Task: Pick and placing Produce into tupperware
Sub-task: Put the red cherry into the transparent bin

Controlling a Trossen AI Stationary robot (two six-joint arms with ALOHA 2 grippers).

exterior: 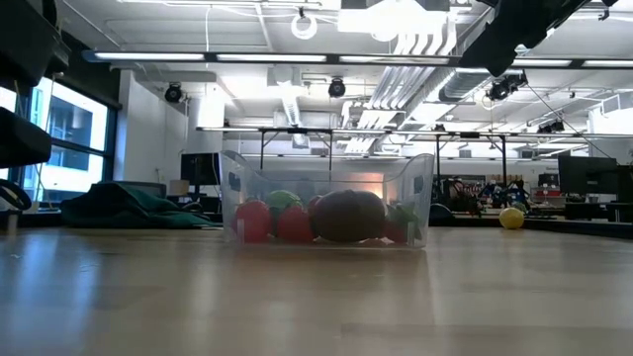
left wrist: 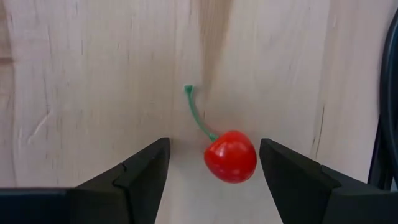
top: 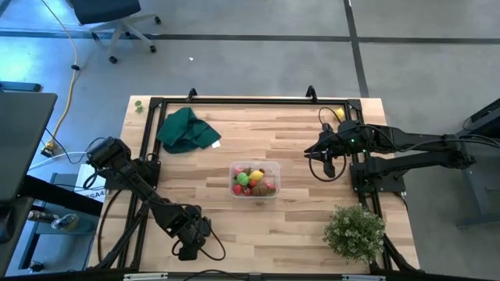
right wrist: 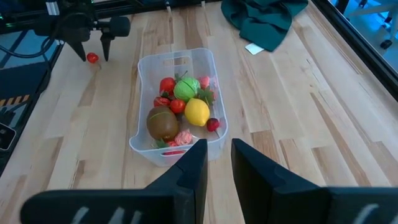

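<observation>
Wooden table (top: pixel 297 226): fills the middle of the high view, bordered by a black frame. Left arm: enters from the left edge of the high view, its left gripper (top: pixel 190 248) low in the lower left of the frame, over the near edge of the table. Right arm: enters from the right edge, its right gripper (top: pixel 315 151) hanging right of centre, jaws narrowly parted with a slim gap and holding nothing; it waits there. Leafy plant (top: pixel 355 229): lower right of the high view. Green cloth (top: pixel 186 129): crumpled, upper left of the table. Tupperware (top: pixel 255 180): clear tub at the centre of the high view, already holding several pieces of produce (right wrist: pixel 180 109), among them a brown one, a yellow one, a green one and red ones. Yellow piece (top: pixel 339 114): lies apart near the upper right corner of the table. Cherry (left wrist: pixel 231 155): red, with a curved green stem, lies on the wood at lower centre of the left wrist view, between the part-open left jaws but nearer one finger than the other; nothing is gripped. Risks, as judged: the off-centre, round cherry may roll or be nudged away as the jaws close; a pinch on the thin stem alone could let it swing or drop before the tub.
</observation>
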